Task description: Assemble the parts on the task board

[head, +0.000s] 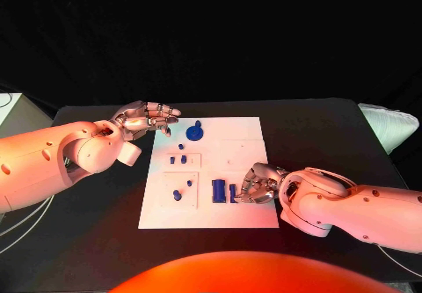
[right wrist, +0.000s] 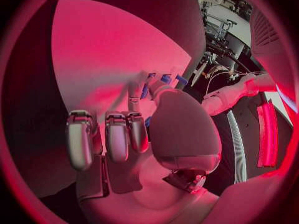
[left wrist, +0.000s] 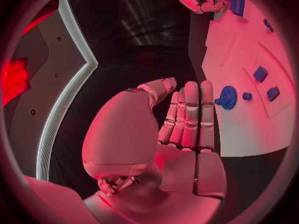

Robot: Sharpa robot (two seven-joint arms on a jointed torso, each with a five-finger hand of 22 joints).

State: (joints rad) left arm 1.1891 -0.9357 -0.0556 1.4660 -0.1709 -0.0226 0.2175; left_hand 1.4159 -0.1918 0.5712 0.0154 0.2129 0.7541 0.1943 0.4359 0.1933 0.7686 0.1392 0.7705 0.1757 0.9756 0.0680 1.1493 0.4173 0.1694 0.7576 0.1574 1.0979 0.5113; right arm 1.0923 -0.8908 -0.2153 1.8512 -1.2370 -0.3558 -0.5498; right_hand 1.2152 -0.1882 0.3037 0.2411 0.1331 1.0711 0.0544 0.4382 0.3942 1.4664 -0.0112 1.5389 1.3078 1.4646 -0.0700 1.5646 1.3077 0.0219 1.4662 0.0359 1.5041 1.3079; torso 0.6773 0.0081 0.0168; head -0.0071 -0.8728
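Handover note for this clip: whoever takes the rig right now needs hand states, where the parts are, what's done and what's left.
Left hand: open, fingers together, holding nothing, at the far left corner of the task board.
Right hand: fingers curled at the small blue block near the board's near right; whether it grips it cannot be told.
Parts: blue gear at the far end, tall blue block beside the small one, smaller blue pieces mid-board.
Done: cannot tell which parts are seated. Left: confirm seating, place the rest.
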